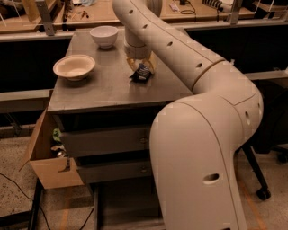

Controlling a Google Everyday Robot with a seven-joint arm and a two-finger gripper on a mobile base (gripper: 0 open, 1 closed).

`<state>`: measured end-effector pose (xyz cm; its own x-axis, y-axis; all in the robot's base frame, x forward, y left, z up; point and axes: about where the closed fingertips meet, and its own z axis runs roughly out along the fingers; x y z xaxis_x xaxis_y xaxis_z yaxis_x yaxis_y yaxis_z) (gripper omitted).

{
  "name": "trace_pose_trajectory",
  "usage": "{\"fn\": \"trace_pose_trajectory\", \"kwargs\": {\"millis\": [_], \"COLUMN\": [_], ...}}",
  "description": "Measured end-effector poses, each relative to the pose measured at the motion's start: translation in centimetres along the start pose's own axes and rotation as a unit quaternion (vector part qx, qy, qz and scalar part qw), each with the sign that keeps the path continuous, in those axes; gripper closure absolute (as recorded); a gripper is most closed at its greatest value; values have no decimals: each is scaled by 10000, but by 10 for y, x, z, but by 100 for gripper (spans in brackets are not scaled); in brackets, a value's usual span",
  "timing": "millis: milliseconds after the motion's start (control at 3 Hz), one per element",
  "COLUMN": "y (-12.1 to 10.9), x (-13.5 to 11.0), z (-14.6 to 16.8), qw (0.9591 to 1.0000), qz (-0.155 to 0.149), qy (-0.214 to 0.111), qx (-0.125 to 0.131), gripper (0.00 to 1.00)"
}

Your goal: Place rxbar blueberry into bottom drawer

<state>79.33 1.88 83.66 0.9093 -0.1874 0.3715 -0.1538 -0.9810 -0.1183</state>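
The rxbar blueberry (141,72), a small dark bar with pale lettering, is on the grey cabinet top (103,90), right of the middle and tipped up on edge. My gripper (141,68) comes down from above, its tan fingers (131,64) closing on either side of the bar. The bottom drawer (122,203) shows as a dark shallow tray below the two knobbed drawers. My arm's large base hides its right part.
A tan bowl (74,67) sits at the cabinet top's left and a white bowl (104,36) at its back. An open cardboard box (49,168) stands left of the drawers. A wooden bench (90,11) runs behind. A chair caster (262,193) is at right.
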Motion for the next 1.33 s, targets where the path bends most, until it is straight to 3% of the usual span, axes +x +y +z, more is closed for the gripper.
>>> {"fn": "trace_pose_trajectory", "kwargs": {"millis": [333,1333], "y": [0,1], "x": [0,0], "z": [-1,-3], "qw": [10000,10000], "qz": [-1,22], "qy": [0,9], "qx": [-1,27], "gripper": [98,100]}}
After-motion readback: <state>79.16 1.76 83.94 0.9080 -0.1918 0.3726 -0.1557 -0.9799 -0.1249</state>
